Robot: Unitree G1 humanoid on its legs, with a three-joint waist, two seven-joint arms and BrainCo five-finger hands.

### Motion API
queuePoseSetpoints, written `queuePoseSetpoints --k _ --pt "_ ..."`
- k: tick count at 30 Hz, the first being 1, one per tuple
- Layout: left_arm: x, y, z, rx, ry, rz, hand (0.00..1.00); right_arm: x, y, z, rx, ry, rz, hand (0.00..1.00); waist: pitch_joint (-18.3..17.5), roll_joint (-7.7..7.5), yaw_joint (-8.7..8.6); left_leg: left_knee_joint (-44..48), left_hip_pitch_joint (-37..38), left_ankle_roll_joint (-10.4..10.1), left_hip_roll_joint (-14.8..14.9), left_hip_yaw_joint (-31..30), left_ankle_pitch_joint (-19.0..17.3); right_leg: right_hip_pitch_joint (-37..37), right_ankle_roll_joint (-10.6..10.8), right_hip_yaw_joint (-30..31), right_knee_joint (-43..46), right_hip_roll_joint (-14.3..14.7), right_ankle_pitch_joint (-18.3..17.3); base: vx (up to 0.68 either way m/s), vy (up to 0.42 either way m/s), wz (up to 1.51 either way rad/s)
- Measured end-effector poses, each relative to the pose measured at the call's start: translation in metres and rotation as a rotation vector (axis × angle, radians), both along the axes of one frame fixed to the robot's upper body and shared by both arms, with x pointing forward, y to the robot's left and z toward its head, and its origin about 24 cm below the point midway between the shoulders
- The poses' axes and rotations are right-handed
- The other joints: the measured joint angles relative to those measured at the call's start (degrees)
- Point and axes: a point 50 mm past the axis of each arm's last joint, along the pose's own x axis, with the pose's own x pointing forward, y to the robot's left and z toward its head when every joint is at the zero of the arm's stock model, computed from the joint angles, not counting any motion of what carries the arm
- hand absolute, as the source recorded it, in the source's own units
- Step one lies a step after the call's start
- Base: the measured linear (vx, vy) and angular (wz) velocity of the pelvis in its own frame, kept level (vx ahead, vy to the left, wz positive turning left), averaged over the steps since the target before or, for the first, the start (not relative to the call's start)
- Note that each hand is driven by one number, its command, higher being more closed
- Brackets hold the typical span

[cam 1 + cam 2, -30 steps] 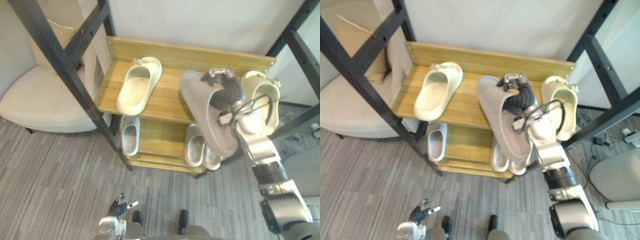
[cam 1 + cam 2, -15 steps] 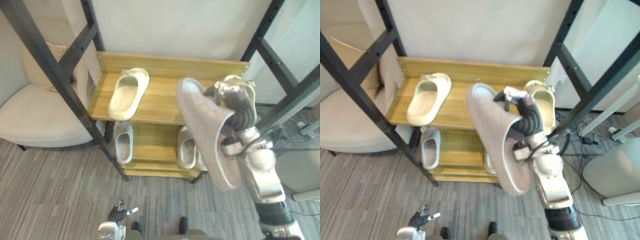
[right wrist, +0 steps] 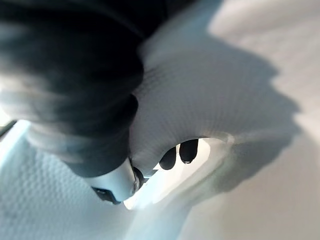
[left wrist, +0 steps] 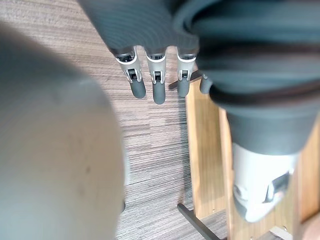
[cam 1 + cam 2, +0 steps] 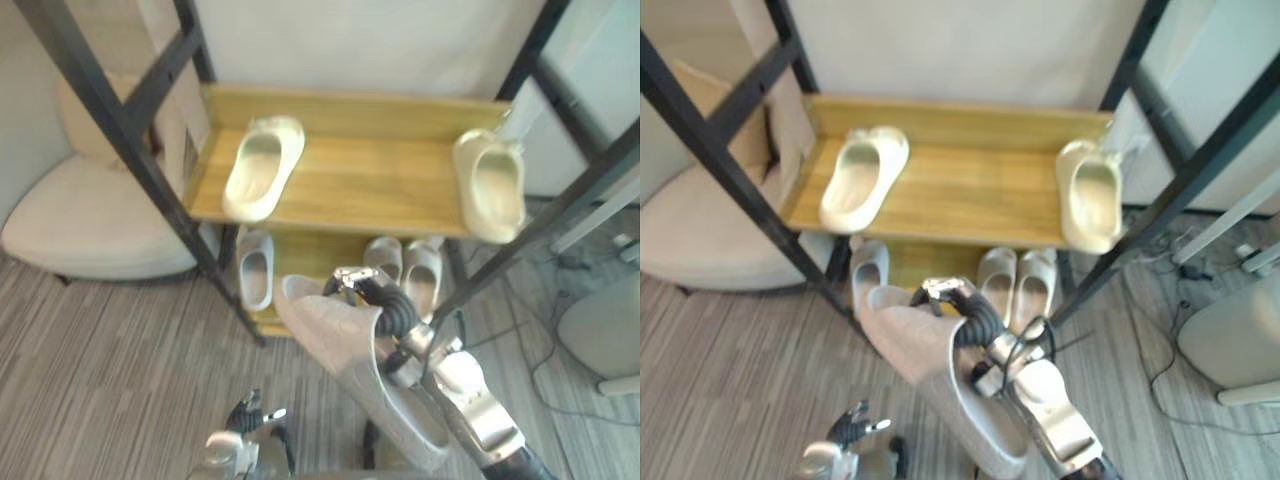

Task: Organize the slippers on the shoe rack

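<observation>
**Item:** grey slipper, upper side toward the head camera, carried off the floor at 6 o'clock, low in front of the shoe rack.

**Holder:** right hand, clenched on the slipper, fingertips tucked under its strap.

**Idle:** left hand at 7 o'clock, fingers straight and slack, holding nothing.

**Top shelf:** left cream slipper at 11 o'clock and right cream slipper at 2 o'clock, with bare board between.

**Lower shelf:** single white slipper and white pair.

**Handling note:** the step seemed to be shelving the grey slipper. It needed lining up with the shelf, then setting flat on the bare middle board, clear of the black frame posts, before the grasp loosened.
</observation>
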Motion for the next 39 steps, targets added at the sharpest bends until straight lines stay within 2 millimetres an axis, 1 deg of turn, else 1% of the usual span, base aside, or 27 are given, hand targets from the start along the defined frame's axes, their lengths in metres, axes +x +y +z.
queuePoseSetpoints --k 1,3,4,5,7,9,10,11,13,14,15,17,18,20,21,23,27,30,32,33,36,39 --pt "0.004 0.0 0.003 -0.006 -0.02 0.008 0.0 0.003 0.001 0.002 -0.02 -0.017 -0.013 1.0 0.78 0.11 0.15 2.16 -1.61 0.04 0.16 -0.15 -1.18 -1.53 0.03 -0.01 2.41 -0.2 -1.24 -0.15 0.003 0.06" --pt "0.018 0.001 0.012 -0.016 -0.085 0.026 0.0 0.01 0.001 0.011 -0.031 -0.073 -0.056 1.0 2.83 0.39 0.48 8.01 -6.88 0.02 0.12 -0.69 -3.02 -7.16 -0.13 0.1 9.56 -1.4 -3.76 -0.12 -0.003 0.09" --pt "0.021 0.001 0.014 -0.014 -0.107 0.039 0.0 0.012 0.001 0.014 -0.031 -0.092 -0.07 1.0 3.45 0.46 0.46 9.42 -8.03 -0.09 0.08 -0.99 -3.41 -8.3 -0.25 0.08 11.13 -1.67 -4.25 -0.07 -0.018 0.11" --pt "0.027 0.002 0.018 -0.011 -0.138 0.053 0.0 0.015 0.0 0.019 -0.031 -0.119 -0.098 1.0 4.31 0.63 0.49 11.49 -9.72 0.25 0.08 -1.61 -3.78 -9.85 -0.62 0.02 13.37 -1.97 -4.96 -0.07 -0.023 0.16" --pt "0.039 0.009 0.029 0.004 -0.212 0.078 0.0 0.03 -0.006 0.033 -0.038 -0.184 -0.176 1.0 5.33 0.72 0.7 16.9 -15.12 -0.03 0.07 -2.56 -5.1 -15.06 -0.94 -0.19 19.49 -2.94 -7.29 -0.07 -0.032 0.21" --pt "0.058 0.012 0.044 -0.003 -0.289 0.112 0.0 0.051 -0.016 0.058 -0.051 -0.284 -0.286 1.0 7.33 0.98 1.05 22.03 -20.63 -0.21 0.18 -3.82 -6.0 -19.73 -1.33 -0.96 24.88 -3.43 -9.03 -0.09 -0.045 0.23" --pt "0.066 0.013 0.05 -0.008 -0.32 0.121 0.0 0.058 -0.021 0.069 -0.053 -0.332 -0.343 1.0 7.7 0.98 1.3 24.22 -23.21 -0.2 0.26 -4.34 -6.46 -22.07 -1.78 -1.38 26.98 -3.84 -9.73 -0.1 -0.033 0.17" --pt "0.069 0.013 0.054 -0.011 -0.335 0.125 0.0 0.061 -0.022 0.075 -0.048 -0.353 -0.366 1.0 7.91 0.96 1.43 25.22 -24.52 -0.18 0.31 -4.59 -6.65 -23.24 -1.8 -1.41 27.97 -3.92 -10.05 -0.09 -0.017 0.1" --pt "0.083 0.016 0.067 -0.035 -0.4 0.165 0.0 0.074 -0.026 0.098 -0.032 -0.435 -0.45 1.0 9.75 0.98 2.3 29.74 -28.75 -0.45 0.84 -5.36 -7.96 -27.29 -2.29 -1.35 32.62 -4.04 -11.6 -0.11 -0.015 0.0" --pt "0.085 0.017 0.069 -0.04 -0.41 0.174 0.0 0.075 -0.026 0.102 -0.029 -0.45 -0.459 1.0 9.88 0.98 2.47 30.43 -29.55 -0.42 0.93 -5.4 -8.17 -28.09 -2.42 -1.31 33.3 -4.08 -11.87 -0.13 -0.015 -0.02" --pt "0.088 0.019 0.074 -0.051 -0.434 0.199 0.0 0.075 -0.024 0.111 -0.029 -0.494 -0.479 1.0 9.97 1.04 2.65 32.47 -31.98 -0.5 1.0 -5.72 -8.75 -30.44 -2.46 -1.28 35.5 -4.28 -12.65 -0.1 -0.014 0.02" --pt "0.088 0.027 0.077 -0.041 -0.445 0.235 0.0 0.076 -0.022 0.123 -0.029 -0.551 -0.503 1.0 10.11 1.12 2.95 34.99 -35.11 -0.72 1.01 -6.27 -9.17 -33.39 -2.24 -1.35 38.45 -4.75 -13.98 -0.08 -0.025 0.06" --pt "0.087 0.029 0.076 -0.036 -0.438 0.241 0.0 0.076 -0.021 0.126 -0.024 -0.561 -0.506 1.0 10.16 1.13 2.98 35.42 -35.71 -0.75 1.02 -6.38 -9.18 -33.95 -2.4 -1.4 38.91 -4.82 -14.09 -0.07 -0.037 0.08" --pt "0.08 0.035 0.068 -0.016 -0.383 0.269 0.0 0.077 -0.021 0.147 -0.005 -0.637 -0.547 1.0 10.49 1.09 3.81 37.33 -38.91 -0.79 1.18 -6.7 -9.18 -37.1 -2.91 -1.48 41.32 -5.05 -14.61 -0.06 -0.04 0.06" --pt "0.079 0.035 0.067 -0.018 -0.376 0.277 0.0 0.077 -0.021 0.15 -0.005 -0.651 -0.558 1.0 10.61 1.14 3.97 37.63 -39.29 -0.8 1.2 -6.77 -9.19 -37.42 -3.03 -1.53 41.65 -5.12 -14.69 -0.05 -0.047 0.09" --pt "0.076 0.032 0.064 -0.026 -0.367 0.299 0.0 0.081 -0.029 0.165 0.04 -0.675 -0.624 1.0 10.9 1.11 5.1 39.02 -41.24 -0.83 1.2 -7.14 -9.19 -38.98 -3.26 -2.07 43.44 -5.81 -15.57 -0.05 -0.041 0.14" --pt "0.072 0.03 0.063 -0.042 -0.372 0.313 0.0 0.092 -0.033 0.176 0.035 -0.685 -0.707 1.0 10.9 1.12 5.99 39.65 -42.67 -1.23 1.08 -7.87 -9.1 -39.63 -3.33 -2.83 44.34 -6.39 -16.18 -0.04 -0.032 0.13" --pt "0.073 0.027 0.066 -0.05 -0.389 0.317 0.0 0.099 -0.04 0.191 0.063 -0.692 -0.788 1.0 10.86 1.09 7.08 39.64 -44.37 -1.77 1.03 -7.91 -8.76 -41.18 -3.51 -3.1 44.85 -6.9 -16.3 -0.02 -0.025 0.08" --pt "0.073 0.026 0.066 -0.052 -0.392 0.319 0.0 0.102 -0.043 0.196 0.062 -0.699 -0.82 1.0 10.86 1.1 7.43 39.71 -44.88 -1.93 0.91 -8.0 -8.65 -41.58 -3.8 -3.16 45.12 -7.04 -16.24 0.0 -0.02 0.07" --pt "0.073 0.025 0.066 -0.054 -0.393 0.325 0.0 0.108 -0.047 0.198 0.054 -0.683 -0.859 1.0 10.83 1.09 7.8 39.86 -45.17 -2.05 0.77 -8.15 -8.59 -41.67 -4.37 -3.43 45.5 -7.37 -16.55 0.02 -0.037 0.16" --pt "0.073 0.022 0.067 -0.069 -0.397 0.339 0.0 0.118 -0.051 0.203 0.04 -0.649 -0.917 1.0 10.65 1.08 8.49 40.0 -45.9 -2.28 0.55 -8.25 -8.47 -42.41 -4.75 -3.67 46.31 -7.87 -17.17 0.01 -0.035 0.12" --pt "0.071 0.021 0.065 -0.07 -0.392 0.341 0.0 0.125 -0.054 0.202 0.012 -0.63 -0.967 1.0 9.35 1.37 8.7 40.53 -47.69 -2.43 0.46 -8.89 -8.39 -43.41 -4.95 -4.57 46.92 -8.21 -17.8 0.0 -0.033 0.11"
